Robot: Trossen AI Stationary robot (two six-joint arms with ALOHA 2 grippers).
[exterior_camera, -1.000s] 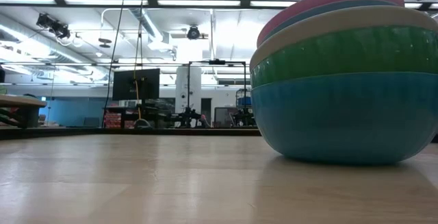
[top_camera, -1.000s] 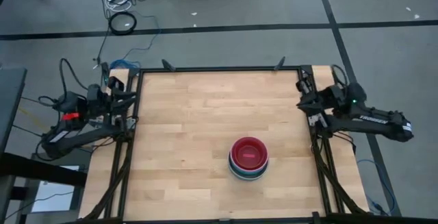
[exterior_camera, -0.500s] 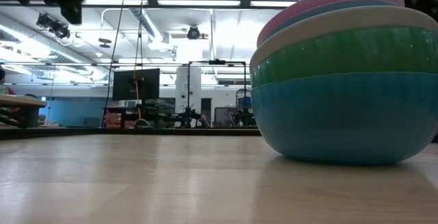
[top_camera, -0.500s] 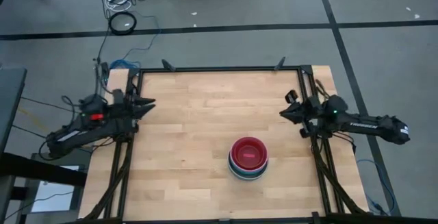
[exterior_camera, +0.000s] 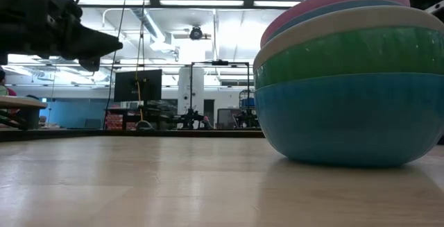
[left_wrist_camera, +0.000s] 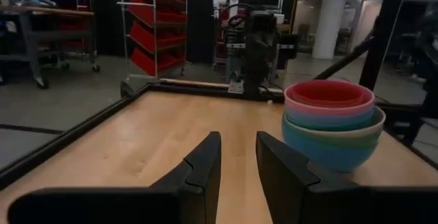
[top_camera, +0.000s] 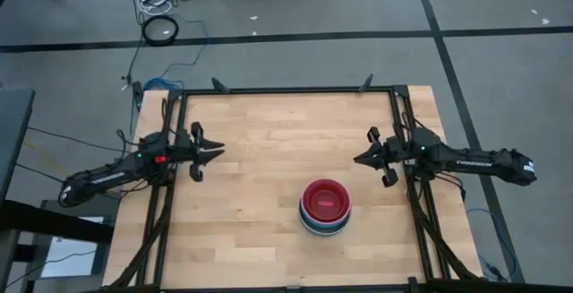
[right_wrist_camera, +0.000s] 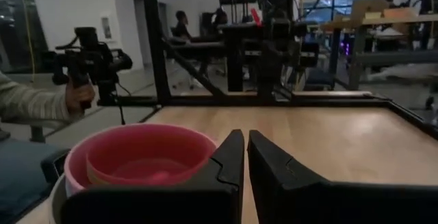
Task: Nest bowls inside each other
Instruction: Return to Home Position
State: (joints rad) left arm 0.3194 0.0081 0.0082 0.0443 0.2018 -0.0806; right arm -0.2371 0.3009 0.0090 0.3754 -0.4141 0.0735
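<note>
One stack of nested bowls (top_camera: pixel 325 207) stands on the wooden table, right of centre and toward the near edge. A red bowl (left_wrist_camera: pixel 328 92) is innermost. Pink, teal, white-grey, green and blue (exterior_camera: pixel 350 119) rims show around and below it, and the blue bowl's base rests on the wood. My left gripper (top_camera: pixel 215 152) hovers open over the table's left side, its fingers (left_wrist_camera: pixel 238 138) level and aimed toward the stack. My right gripper (top_camera: pixel 358 159) hovers shut (right_wrist_camera: pixel 246 135) over the right side, just beyond the stack's far right. Neither touches a bowl.
Black frame rails (top_camera: pixel 286 90) run along the table's edges. Bare wood (top_camera: pixel 260 141) lies left of the stack and beyond it. In the right wrist view a person's hand (right_wrist_camera: pixel 79 94) holds a dark device beyond the table.
Both arms have come down from their raised, folded pose at the side rails and reached inward over the table. My left gripper has gone toward the right edge and my right gripper toward the left edge, both tipping to level. The bowl stack has stayed put.
</note>
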